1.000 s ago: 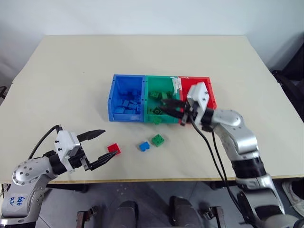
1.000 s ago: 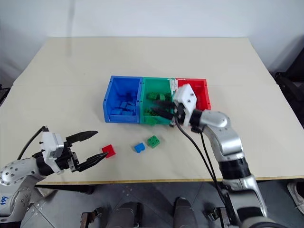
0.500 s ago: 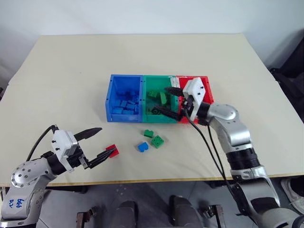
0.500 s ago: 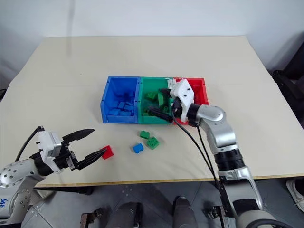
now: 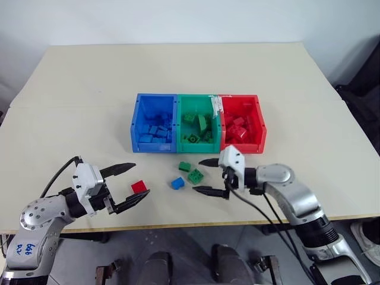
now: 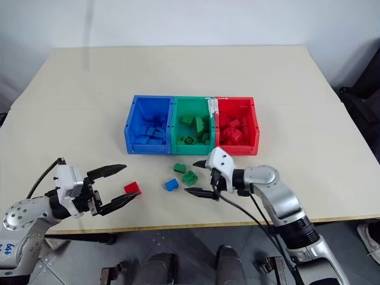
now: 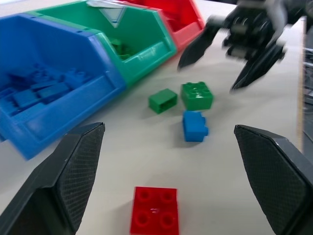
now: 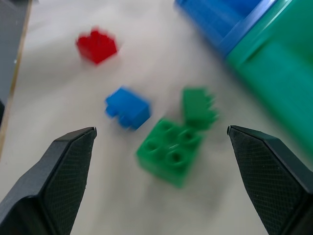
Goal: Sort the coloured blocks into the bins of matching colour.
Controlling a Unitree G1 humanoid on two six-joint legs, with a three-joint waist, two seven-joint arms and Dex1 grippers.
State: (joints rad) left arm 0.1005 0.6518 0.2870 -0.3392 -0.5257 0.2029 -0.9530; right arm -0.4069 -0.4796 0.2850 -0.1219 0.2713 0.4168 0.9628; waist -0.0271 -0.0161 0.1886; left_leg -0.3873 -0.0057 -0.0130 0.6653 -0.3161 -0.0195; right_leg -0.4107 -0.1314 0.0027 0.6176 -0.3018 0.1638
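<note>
Glossy plastic bins (image 5: 154,147) and studded bricks (image 7: 154,211); matt, smooth beige table (image 5: 178,77).

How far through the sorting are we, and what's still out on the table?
Mostly done: the blue bin, green bin and red bin each hold matching blocks. Nothing is in hand: the left gripper and right gripper are both open and empty. Left on the table: a red block, a blue block and two green blocks.
</note>
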